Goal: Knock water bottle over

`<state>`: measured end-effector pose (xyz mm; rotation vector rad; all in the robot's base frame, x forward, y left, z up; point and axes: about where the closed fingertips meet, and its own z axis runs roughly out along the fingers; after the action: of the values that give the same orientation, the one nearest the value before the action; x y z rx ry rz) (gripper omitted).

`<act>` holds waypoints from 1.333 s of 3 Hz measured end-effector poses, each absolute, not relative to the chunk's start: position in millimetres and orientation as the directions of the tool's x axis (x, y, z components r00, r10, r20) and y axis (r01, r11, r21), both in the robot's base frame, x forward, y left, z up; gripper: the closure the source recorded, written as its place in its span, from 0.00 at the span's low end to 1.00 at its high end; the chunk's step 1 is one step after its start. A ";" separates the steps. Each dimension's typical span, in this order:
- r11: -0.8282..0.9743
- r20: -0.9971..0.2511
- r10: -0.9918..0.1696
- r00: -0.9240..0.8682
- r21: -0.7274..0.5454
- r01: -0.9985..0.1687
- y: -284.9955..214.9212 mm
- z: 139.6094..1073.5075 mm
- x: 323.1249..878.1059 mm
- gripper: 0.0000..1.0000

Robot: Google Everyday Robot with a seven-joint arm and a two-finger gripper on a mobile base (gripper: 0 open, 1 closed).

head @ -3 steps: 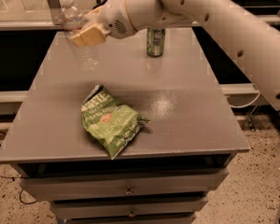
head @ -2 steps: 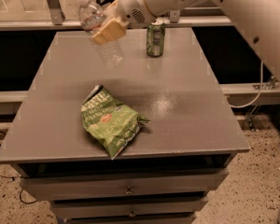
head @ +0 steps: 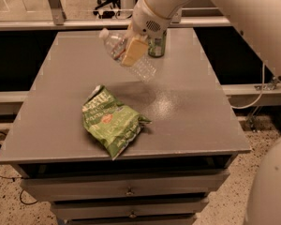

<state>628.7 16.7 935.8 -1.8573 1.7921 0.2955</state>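
Hand [head: 132, 51] clamped on middle of water bottle [head: 143, 68], over rear of tabletop [head: 192, 116]. Bottle's long axis steeply tilted: cap up-left, base down-right, near surface. Can [head: 158, 46] just behind, chip bag [head: 113, 123] in front.

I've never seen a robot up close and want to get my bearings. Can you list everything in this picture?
water bottle: one, clear with a white cap, tilted in the air above the table's far half
soda can: one, green, standing near the table's far edge, partly hidden behind the arm
chip bag: one, green, lying on the table towards its front edge
table: one, grey, centre of view
drawers: at least two, grey, under the tabletop
cable: one, pale, hanging to the right of the table
arm: one, white, reaching in from the upper right
gripper: one, tan fingers, closed around the water bottle above the table
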 end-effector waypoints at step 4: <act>-0.062 -0.369 -0.922 0.115 -0.152 -0.986 25.8 882.1 623.5 0.05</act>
<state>623.5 25.8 882.1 -2.0393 1.8595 0.2446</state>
